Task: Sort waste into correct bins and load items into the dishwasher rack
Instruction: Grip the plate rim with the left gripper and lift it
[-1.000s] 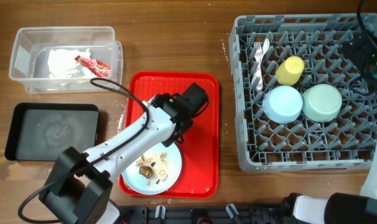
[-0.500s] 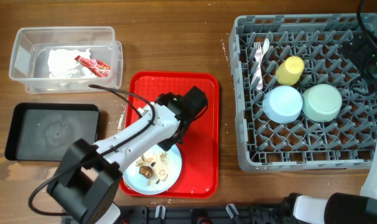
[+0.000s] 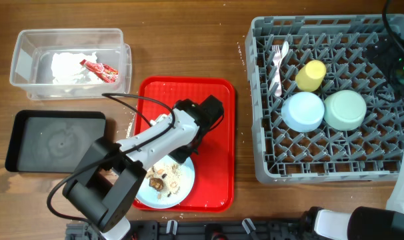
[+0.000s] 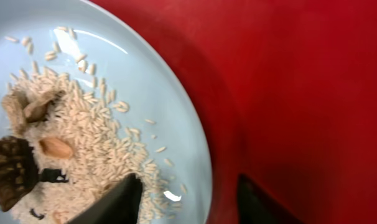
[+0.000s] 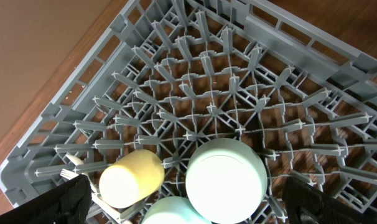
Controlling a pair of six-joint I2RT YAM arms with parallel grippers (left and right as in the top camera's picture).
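I hold the left gripper (image 4: 188, 200) with fingers (image 4: 114, 200) apart astride the rim of the light blue plate (image 4: 145, 74) on the red tray (image 4: 300, 93), probably to grip it and tip out the rice scraps (image 4: 89, 134).

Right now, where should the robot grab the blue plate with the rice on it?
Pinch the plate by its bare rim, on the side facing the bare middle of the red tray, coming straight down astride the edge. It lies flat, so only that thin lip is grippable, and the rice is heaped away from there.
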